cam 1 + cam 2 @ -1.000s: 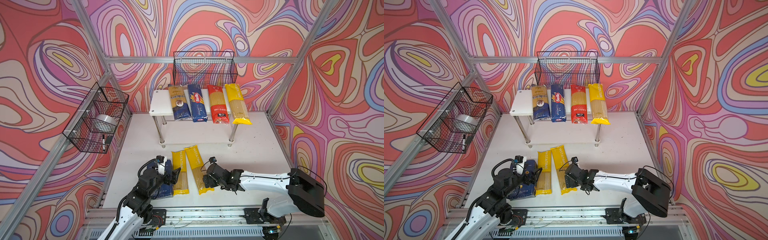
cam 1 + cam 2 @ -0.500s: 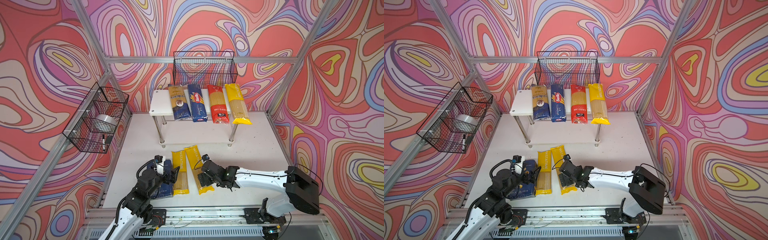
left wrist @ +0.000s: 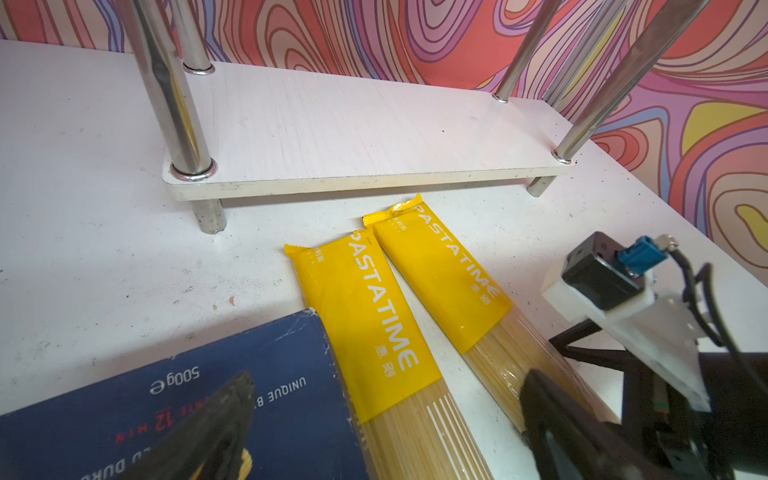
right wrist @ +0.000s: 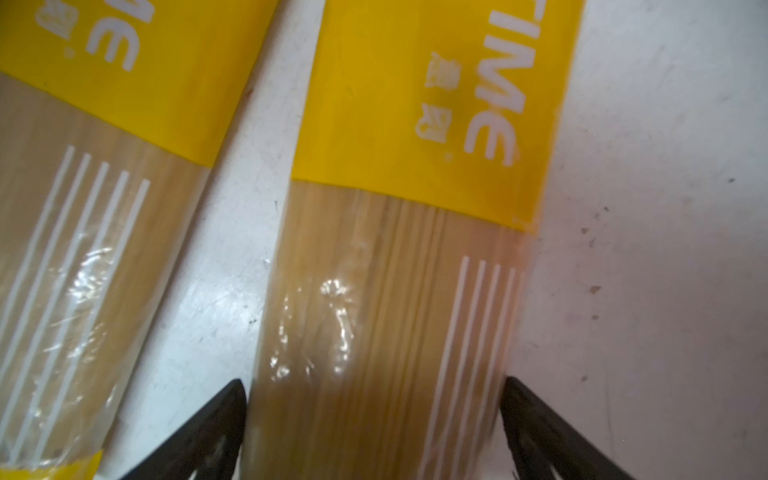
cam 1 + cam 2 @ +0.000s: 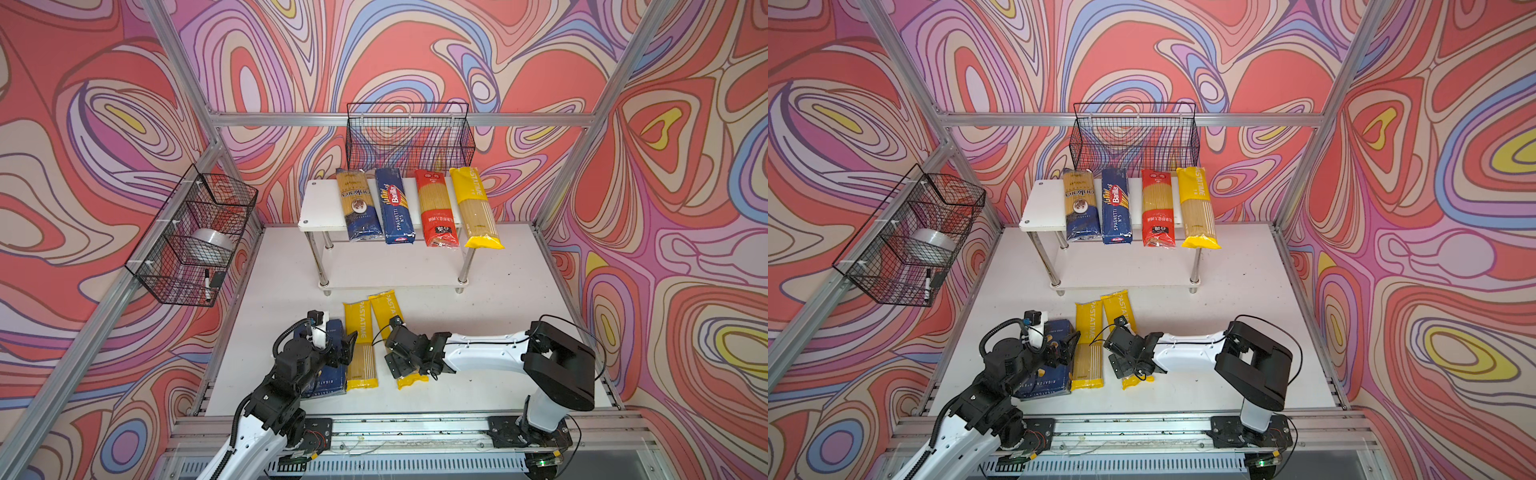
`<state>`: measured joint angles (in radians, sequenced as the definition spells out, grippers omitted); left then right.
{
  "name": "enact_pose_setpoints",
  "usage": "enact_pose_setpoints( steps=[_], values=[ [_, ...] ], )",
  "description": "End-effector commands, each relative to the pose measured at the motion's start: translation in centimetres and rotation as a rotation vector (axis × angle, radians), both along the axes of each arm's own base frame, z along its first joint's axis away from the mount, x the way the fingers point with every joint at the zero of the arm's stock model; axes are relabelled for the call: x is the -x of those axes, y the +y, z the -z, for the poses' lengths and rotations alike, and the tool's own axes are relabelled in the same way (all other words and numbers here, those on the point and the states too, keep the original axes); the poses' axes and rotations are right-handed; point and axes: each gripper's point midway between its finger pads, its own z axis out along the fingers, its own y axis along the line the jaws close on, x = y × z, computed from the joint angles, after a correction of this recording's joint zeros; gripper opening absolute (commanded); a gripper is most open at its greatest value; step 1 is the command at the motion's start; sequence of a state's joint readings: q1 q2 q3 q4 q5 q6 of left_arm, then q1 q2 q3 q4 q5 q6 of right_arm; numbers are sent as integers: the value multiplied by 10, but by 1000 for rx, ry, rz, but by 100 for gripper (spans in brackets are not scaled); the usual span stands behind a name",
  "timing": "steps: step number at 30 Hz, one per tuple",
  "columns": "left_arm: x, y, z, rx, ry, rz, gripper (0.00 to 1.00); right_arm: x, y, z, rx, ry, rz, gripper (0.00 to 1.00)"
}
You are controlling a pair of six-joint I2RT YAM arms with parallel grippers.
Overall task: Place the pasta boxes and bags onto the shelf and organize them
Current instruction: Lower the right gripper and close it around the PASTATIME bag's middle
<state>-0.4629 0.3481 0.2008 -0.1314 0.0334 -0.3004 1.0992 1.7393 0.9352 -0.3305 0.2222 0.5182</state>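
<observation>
While its fingers (image 4: 216, 419) stand wide apart, one each side of the clear middle of the right-hand yellow PASTATIME plastic spaghetti bag (image 4: 386, 291), the right gripper (image 4: 374, 382) clamps nothing yet. That bag lies flat on the white worktop (image 5: 498, 311), just beside a second yellow PASTATIME bag (image 5: 359, 345) and the wide dark blue Barilla rigatoni carton (image 3: 124, 415), in front of the white two-tier shelf (image 5: 322, 203). The left gripper (image 5: 343, 349) hovers at the carton's edge, fingers also apart, holding nothing.

Likely step: closing on the bag. Risks, as a judgement:
- The gap to the neighbour bag is narrow, so the inner finger could snag or shove it.
- Slick film w/ loose strands may slip, or sag at both ends once lifted.
- The grippers are v. near each other, so a lift could clip the left one.

The top tier carries four long pasta packs (image 5: 395, 205), so room there looks tight. The lower tier is bare.
</observation>
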Motion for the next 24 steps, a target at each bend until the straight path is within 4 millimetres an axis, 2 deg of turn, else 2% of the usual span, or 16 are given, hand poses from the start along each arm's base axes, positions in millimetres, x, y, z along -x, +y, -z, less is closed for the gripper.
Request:
enact_pose_setpoints(
  steps=[1, 8, 24],
  values=[
    [0, 3, 0, 6, 0, -13, 100, 3, 2, 15, 11, 26, -3, 98],
    [1, 3, 0, 7, -2, -14, 100, 8, -1, 31, 2, 54, 17, 98],
    [0, 5, 0, 5, -2, -24, 100, 21, -26, 53, 20, 88, 63, 98]
  ],
)
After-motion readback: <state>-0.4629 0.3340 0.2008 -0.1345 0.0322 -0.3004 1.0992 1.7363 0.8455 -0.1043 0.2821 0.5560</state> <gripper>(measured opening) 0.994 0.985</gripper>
